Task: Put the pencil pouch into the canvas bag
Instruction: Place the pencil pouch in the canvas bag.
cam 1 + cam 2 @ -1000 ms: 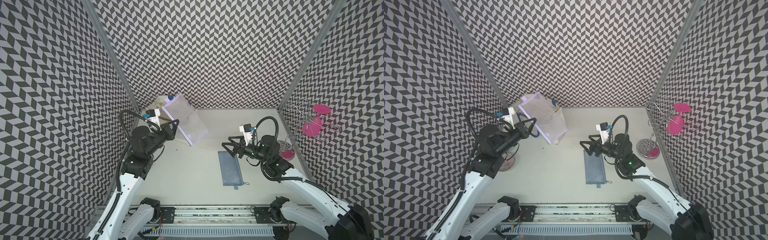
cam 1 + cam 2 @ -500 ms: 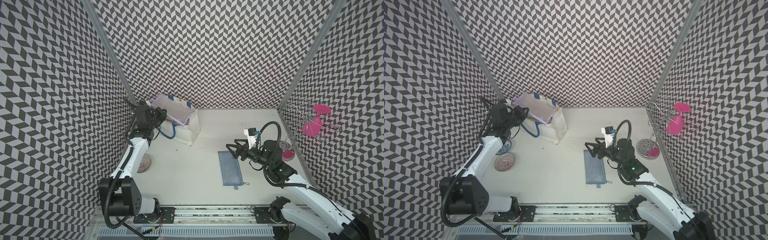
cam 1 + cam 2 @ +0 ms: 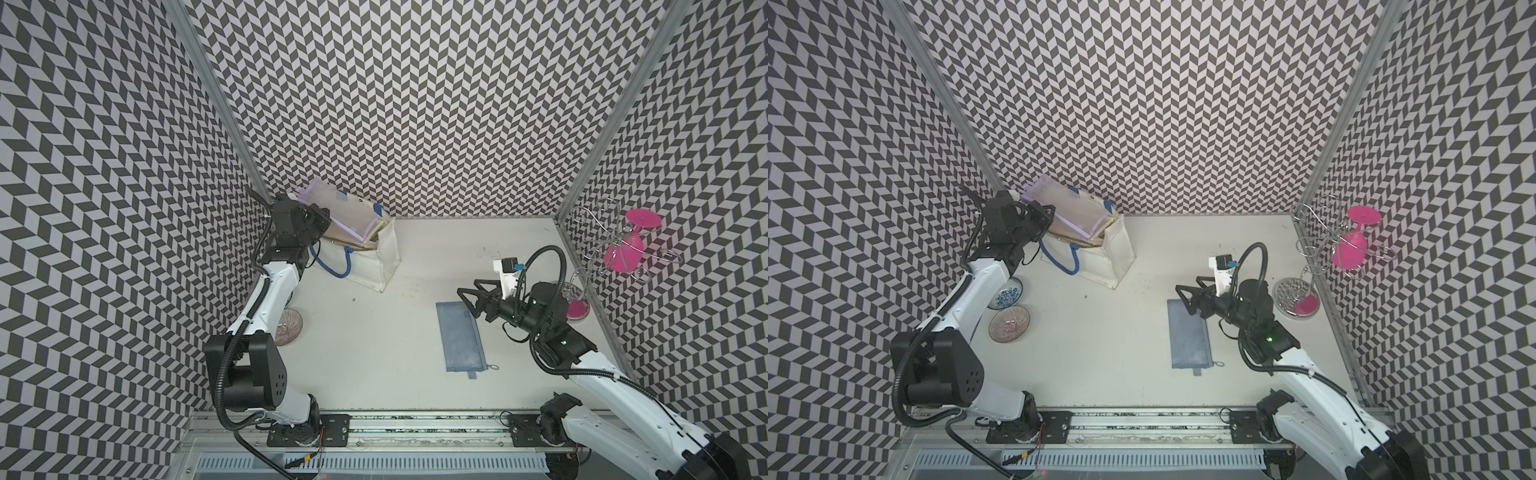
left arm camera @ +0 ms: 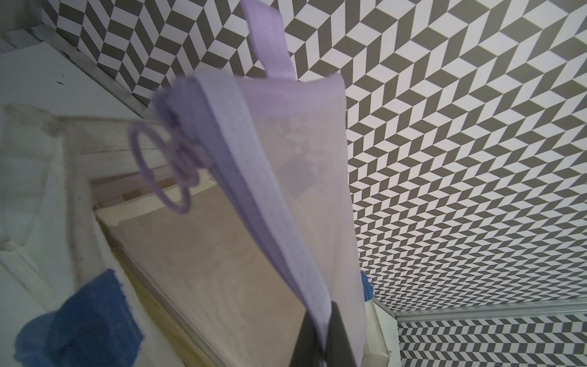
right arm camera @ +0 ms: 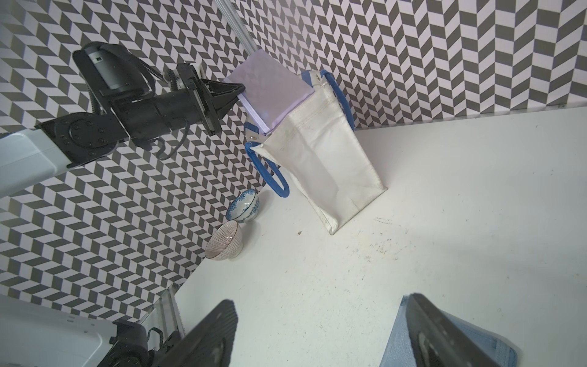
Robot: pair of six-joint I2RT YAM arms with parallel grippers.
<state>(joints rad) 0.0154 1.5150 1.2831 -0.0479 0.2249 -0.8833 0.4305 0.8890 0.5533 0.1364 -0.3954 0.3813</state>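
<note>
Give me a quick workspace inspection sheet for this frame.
Surface: white table, a few dark specks.
Job's things: lilac mesh pouch part way into the canvas bag; blue pouch flat on the table.
Clutter: two bowls, wire rack, pink glass.
Grippers: left gripper shut on the lilac pouch's edge; right gripper open at the blue pouch's far end.
Cables: black hoses on both arms.
Surroundings: chevron walls.
</note>
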